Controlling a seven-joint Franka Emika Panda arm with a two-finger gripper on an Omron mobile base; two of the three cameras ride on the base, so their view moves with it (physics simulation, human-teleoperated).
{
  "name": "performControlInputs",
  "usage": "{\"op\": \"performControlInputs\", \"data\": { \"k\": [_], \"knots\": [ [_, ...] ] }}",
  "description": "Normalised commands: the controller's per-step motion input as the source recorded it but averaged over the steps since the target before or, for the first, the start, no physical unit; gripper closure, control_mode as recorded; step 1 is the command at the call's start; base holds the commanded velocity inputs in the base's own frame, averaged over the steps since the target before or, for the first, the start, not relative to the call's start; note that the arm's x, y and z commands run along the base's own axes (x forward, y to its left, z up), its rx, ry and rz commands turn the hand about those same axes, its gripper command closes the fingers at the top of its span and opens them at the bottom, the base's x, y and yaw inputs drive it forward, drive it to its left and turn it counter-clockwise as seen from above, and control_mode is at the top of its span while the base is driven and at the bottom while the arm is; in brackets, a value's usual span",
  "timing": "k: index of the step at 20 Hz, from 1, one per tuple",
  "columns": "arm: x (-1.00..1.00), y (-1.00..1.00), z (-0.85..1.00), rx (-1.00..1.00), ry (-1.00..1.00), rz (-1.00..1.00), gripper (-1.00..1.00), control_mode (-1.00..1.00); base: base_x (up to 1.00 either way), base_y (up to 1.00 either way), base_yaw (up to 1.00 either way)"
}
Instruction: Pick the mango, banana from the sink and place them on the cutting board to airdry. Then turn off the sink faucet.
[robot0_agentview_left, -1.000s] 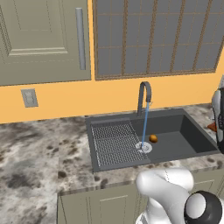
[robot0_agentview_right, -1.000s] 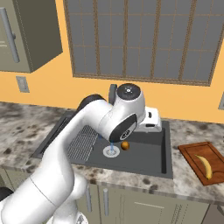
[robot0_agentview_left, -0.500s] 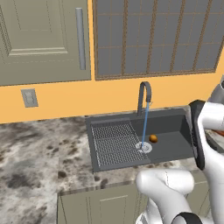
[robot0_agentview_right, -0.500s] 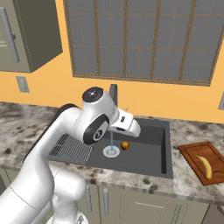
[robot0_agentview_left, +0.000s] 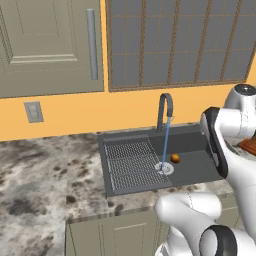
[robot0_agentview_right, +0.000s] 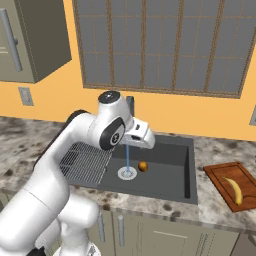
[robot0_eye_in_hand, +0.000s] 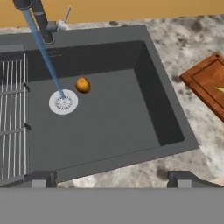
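While a thin blue stream (robot0_eye_in_hand: 43, 52) runs from the tall dark grey gooseneck sink faucet (robot0_agentview_left: 165, 111) onto the round silver drain (robot0_eye_in_hand: 63, 102), hovering above the front edge of the large dark grey rectangular sink (robot0_eye_in_hand: 113, 131) with the two dark fingers (robot0_eye_in_hand: 41, 178) spread wide and holding nothing. On the basin floor, just beside the drain and apart from the stream: the small round orange-yellow mango (robot0_eye_in_hand: 82, 85), also seen in the right base view (robot0_agentview_right: 143, 166) and the left base view (robot0_agentview_left: 175, 158). Filling the left part of the sink: a ribbed grid drainboard (robot0_agentview_left: 131, 164). Out on the speckled stone countertop (robot0_agentview_right: 210, 200), near its right edge and well apart from the basin: the flat reddish-brown wooden cutting board (robot0_agentview_right: 222, 180), carrying the small curved yellow banana (robot0_agentview_right: 233, 190) lengthwise down its middle. In the hand view, one corner of the board (robot0_eye_in_hand: 205, 85) at the right edge, with a sliver of yellow on it. Behind the faucet, an orange wall under a large gridded window (robot0_agentview_right: 160, 45). Up left, grey-green cabinet doors (robot0_agentview_left: 47, 45); below them, a pale wall outlet (robot0_agentview_left: 33, 111).
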Motion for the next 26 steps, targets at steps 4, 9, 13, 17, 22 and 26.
{"op": "performControlInputs", "data": {
  "k": [4, 9, 13, 17, 22, 26],
  "knots": [
    [0.14, 0.09, -0.09, 0.04, 0.02, 0.18, -1.00, -1.00, 0.00, 0.00, 0.00],
    [0.07, 0.11, -0.29, 0.03, 0.00, 0.17, -1.00, -1.00, 0.00, 0.00, 0.00],
    [0.14, 0.19, -0.43, 0.00, 0.00, 0.14, -1.00, -1.00, 0.00, 0.00, 0.00],
    [0.25, 0.20, -0.38, 0.00, 0.00, 0.11, -1.00, -1.00, 0.00, 0.00, 0.00],
    [0.27, 0.15, -0.38, 0.00, 0.00, 0.03, -1.00, -1.00, 0.00, 0.00, 0.00],
    [0.28, 0.03, -0.36, 0.00, 0.00, 0.00, -1.00, -1.00, 0.00, 0.00, 0.00]
  ]
}}
